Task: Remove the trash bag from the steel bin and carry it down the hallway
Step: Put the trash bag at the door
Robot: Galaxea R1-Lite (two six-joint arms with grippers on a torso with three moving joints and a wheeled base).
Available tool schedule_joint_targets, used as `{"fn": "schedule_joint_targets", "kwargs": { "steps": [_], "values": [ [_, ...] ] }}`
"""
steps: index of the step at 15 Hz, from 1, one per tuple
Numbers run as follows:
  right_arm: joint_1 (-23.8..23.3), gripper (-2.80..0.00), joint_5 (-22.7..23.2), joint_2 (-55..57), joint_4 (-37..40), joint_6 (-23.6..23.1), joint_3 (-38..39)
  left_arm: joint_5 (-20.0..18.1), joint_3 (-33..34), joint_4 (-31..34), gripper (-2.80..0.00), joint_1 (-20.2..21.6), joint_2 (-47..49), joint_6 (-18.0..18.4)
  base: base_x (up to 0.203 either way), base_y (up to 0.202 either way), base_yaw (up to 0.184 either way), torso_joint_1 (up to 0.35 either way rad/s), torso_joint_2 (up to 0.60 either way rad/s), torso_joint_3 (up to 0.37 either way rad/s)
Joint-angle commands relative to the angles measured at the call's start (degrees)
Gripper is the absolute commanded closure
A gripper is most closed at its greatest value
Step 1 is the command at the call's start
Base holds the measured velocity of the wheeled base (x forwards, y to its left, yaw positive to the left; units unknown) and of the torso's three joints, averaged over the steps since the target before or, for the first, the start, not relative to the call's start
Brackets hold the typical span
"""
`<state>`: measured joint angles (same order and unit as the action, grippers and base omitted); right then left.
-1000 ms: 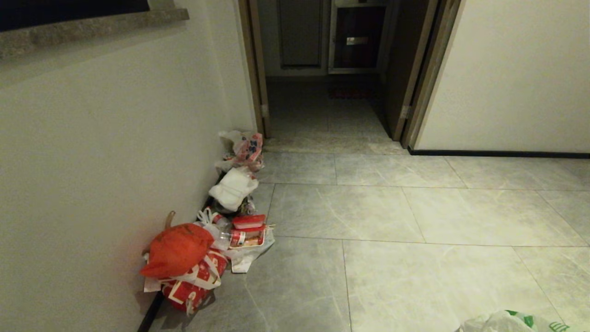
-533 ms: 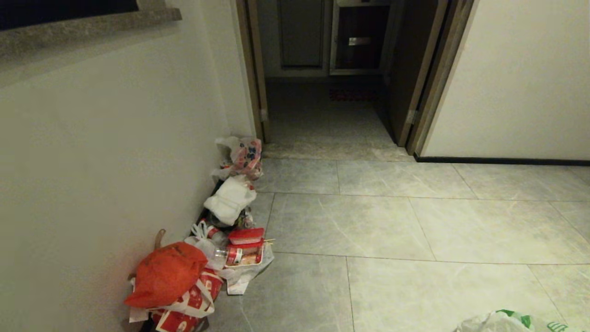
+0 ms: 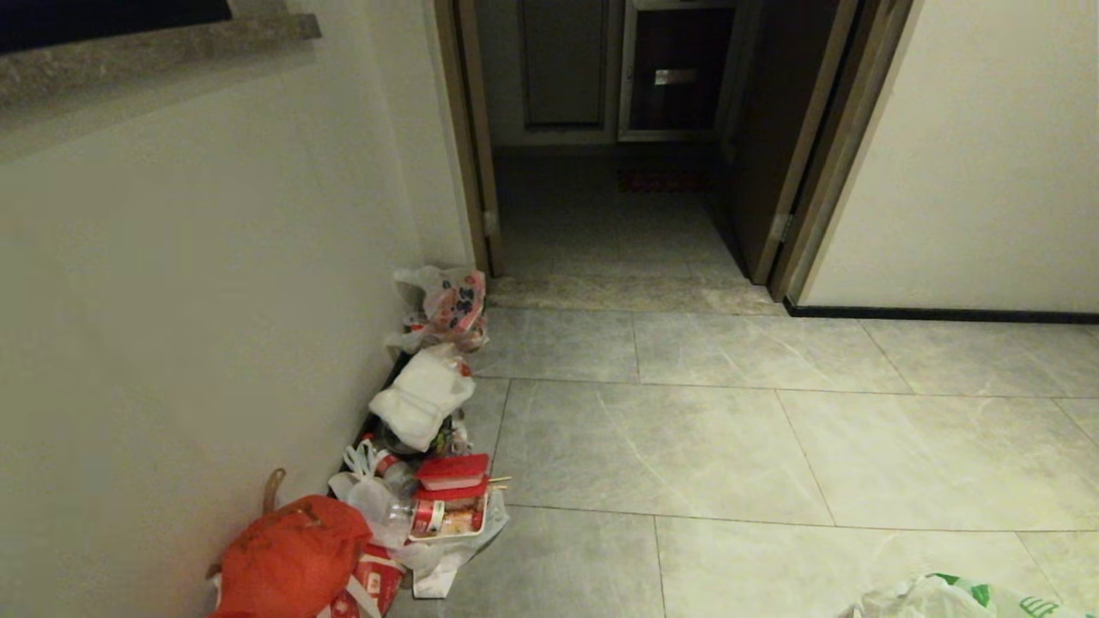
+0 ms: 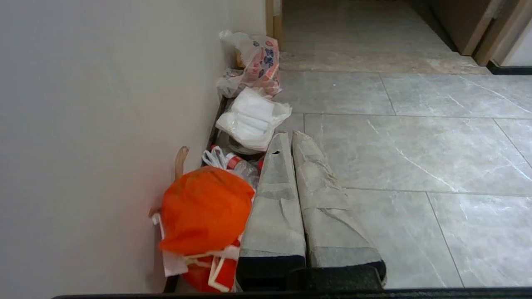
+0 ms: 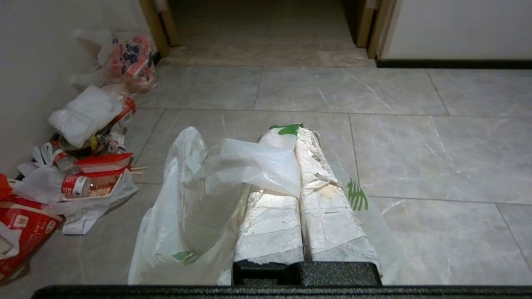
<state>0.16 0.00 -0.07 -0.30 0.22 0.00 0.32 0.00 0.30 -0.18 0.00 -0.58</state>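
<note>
The trash bag [image 5: 195, 207], thin translucent white plastic with green printing, hangs from my right gripper [image 5: 296, 131], which is shut on it; a fold of the plastic drapes over one finger. A corner of the trash bag [image 3: 936, 601] shows at the lower right edge of the head view. My left gripper [image 4: 288, 136] is shut and holds nothing; it is held over the hallway floor [image 3: 687, 446] beside the litter along the wall. The steel bin is out of view.
Litter lines the left wall: a red-orange bag [image 3: 292, 558], a red-lidded container [image 3: 452, 472], a white bag [image 3: 425, 395] and a printed bag [image 3: 451, 300]. Ahead is an open doorway [image 3: 618, 172] with brown frames. A dark baseboard [image 3: 944, 314] runs along the right wall.
The whole head view has shifted: the litter pile has slid down and left and the doorway looks nearer, so the camera has moved forward. The bag stays in the lower right corner.
</note>
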Motion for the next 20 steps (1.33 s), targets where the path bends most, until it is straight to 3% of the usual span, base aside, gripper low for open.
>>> {"fn": "schedule_joint_targets", "kwargs": {
  "steps": [1, 10, 20],
  "values": [
    [0.0, 0.0, 0.0, -0.1, 0.0, 0.0, 0.2, 0.0, 0.1, 0.0, 0.0, 0.0, 0.0, 0.0, 0.0, 0.0, 0.0, 0.0, 0.0, 0.0],
    [0.0, 0.0, 0.0, -0.1, 0.0, 0.0, 0.2, 0.0, 0.1, 0.0, 0.0, 0.0, 0.0, 0.0, 0.0, 0.0, 0.0, 0.0, 0.0, 0.0],
    [0.0, 0.0, 0.0, -0.1, 0.0, 0.0, 0.2, 0.0, 0.1, 0.0, 0.0, 0.0, 0.0, 0.0, 0.168, 0.0, 0.001, 0.002, 0.0, 0.0]
  ]
}}
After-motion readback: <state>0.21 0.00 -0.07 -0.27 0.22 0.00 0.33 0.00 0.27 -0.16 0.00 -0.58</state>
